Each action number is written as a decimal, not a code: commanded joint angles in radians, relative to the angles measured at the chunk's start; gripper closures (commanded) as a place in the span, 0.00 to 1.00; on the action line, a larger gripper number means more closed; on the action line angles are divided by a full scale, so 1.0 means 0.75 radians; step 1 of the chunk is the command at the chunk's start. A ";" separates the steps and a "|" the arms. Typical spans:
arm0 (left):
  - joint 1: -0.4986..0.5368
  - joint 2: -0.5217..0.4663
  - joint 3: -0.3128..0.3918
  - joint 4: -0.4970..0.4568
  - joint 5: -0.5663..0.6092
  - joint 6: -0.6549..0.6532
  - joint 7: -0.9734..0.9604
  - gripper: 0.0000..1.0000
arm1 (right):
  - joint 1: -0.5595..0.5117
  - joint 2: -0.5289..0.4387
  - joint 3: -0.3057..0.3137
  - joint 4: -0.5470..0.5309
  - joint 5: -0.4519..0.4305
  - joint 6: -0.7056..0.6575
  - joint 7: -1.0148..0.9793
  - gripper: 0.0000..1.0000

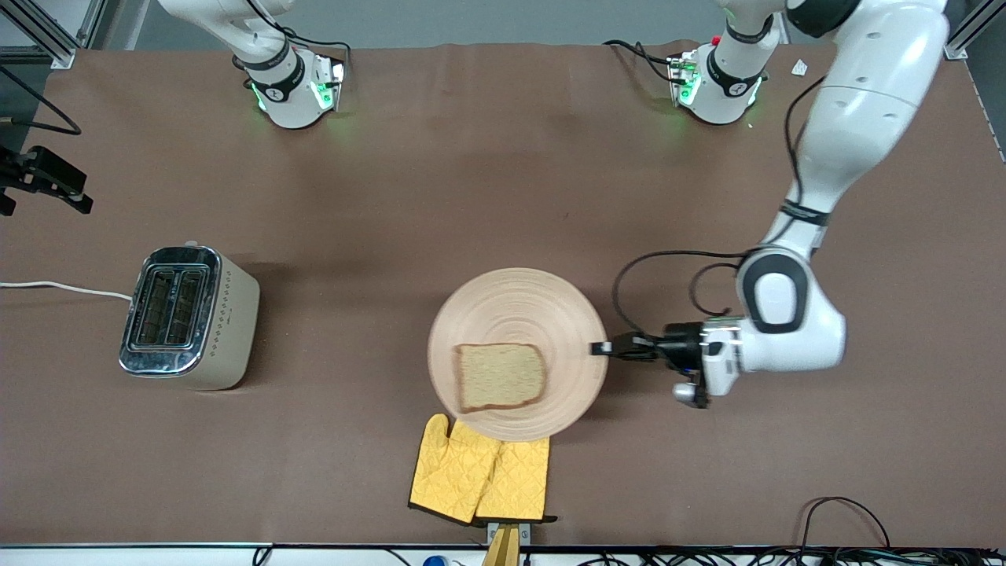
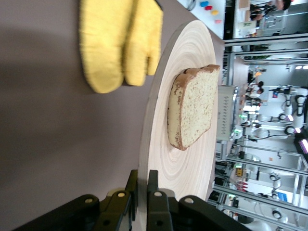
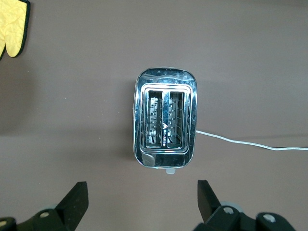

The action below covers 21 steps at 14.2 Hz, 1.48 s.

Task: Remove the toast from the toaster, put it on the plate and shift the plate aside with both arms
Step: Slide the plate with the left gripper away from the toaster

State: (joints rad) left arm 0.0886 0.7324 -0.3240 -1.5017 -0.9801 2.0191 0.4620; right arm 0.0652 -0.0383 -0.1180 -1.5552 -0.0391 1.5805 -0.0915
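Left hand (image 1: 603, 348) gripping plate (image 1: 542, 303) rim, fingers pinching. Toast (image 1: 501, 376) lying on plate. Plate overlapping yellow mitt (image 1: 479, 475). Toaster (image 1: 189, 317) standing toward right arm's end.

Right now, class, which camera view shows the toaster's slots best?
The right wrist view: it looks straight down into the toaster, both slots empty. The front view shows it smaller, at an angle; the left wrist view shows only a sliver past the plate.

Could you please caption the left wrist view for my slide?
Left gripper shut on plate rim, toast on it, yellow oven mitt beside.

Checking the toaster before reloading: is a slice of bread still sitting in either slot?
No: both slots of the toaster are empty, and the toast lies on the plate.
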 commanded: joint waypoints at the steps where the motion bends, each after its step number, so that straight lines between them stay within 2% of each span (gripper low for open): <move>1: 0.186 -0.042 -0.022 -0.033 0.128 -0.163 0.010 1.00 | -0.009 -0.012 0.002 -0.009 0.007 -0.003 0.007 0.00; 3: 0.321 -0.038 -0.012 -0.033 0.176 -0.278 0.022 1.00 | -0.007 -0.012 0.000 -0.004 0.005 -0.005 -0.003 0.00; 5: 0.448 -0.011 -0.016 -0.033 0.318 -0.324 0.150 1.00 | -0.009 -0.012 0.000 -0.002 0.005 -0.005 -0.005 0.00; 9: 0.657 0.076 -0.010 -0.041 0.372 -0.379 0.314 1.00 | -0.009 -0.012 0.000 -0.004 0.005 -0.007 -0.005 0.00; 11: 0.706 0.105 -0.010 -0.033 0.462 -0.371 0.398 1.00 | -0.007 -0.012 0.002 -0.004 0.005 -0.007 -0.003 0.00; 15: 0.761 0.156 -0.010 -0.031 0.470 -0.363 0.425 1.00 | -0.007 -0.012 0.002 -0.004 0.005 -0.007 0.003 0.00; 18: 0.759 0.183 -0.008 0.016 0.476 -0.277 0.431 0.97 | -0.005 -0.012 0.002 -0.004 0.005 -0.009 0.005 0.00; 19: 0.755 0.199 -0.008 0.037 0.476 -0.254 0.429 0.90 | -0.007 -0.012 0.002 -0.004 0.005 -0.009 0.003 0.00; 20: 0.749 0.212 -0.008 0.057 0.476 -0.248 0.429 0.65 | -0.007 -0.012 0.002 -0.004 0.005 -0.009 0.005 0.00; 21: 0.745 0.218 -0.008 0.061 0.476 -0.240 0.427 0.22 | -0.007 -0.012 0.002 -0.004 0.005 -0.009 0.003 0.00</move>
State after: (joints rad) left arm 0.6507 0.8711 -0.3202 -1.5003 -0.6291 1.8320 0.7814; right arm 0.0647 -0.0383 -0.1205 -1.5551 -0.0391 1.5794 -0.0914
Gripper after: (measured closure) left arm 0.868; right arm 0.000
